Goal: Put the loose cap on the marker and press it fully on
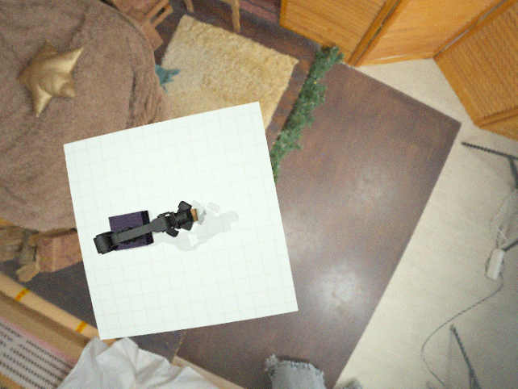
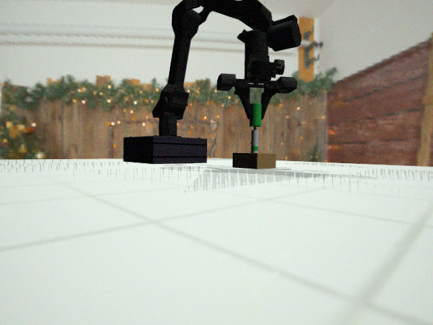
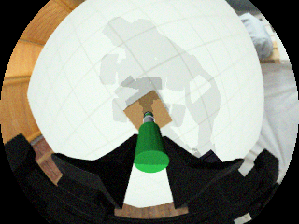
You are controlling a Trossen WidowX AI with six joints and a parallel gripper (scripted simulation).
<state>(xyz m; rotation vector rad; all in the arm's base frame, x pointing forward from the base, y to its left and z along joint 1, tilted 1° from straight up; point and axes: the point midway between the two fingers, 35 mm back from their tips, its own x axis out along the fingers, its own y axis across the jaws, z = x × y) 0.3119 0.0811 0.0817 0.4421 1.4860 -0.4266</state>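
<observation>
Green cap (image 2: 255, 114) pinched in the gripper (image 2: 255, 110) – plumb over the marker (image 2: 255, 141), so pressing seats it squarely

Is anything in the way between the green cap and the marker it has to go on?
Nothing visible. The gripper holds the green cap straight above the marker, which stands upright in the holder block.
</observation>
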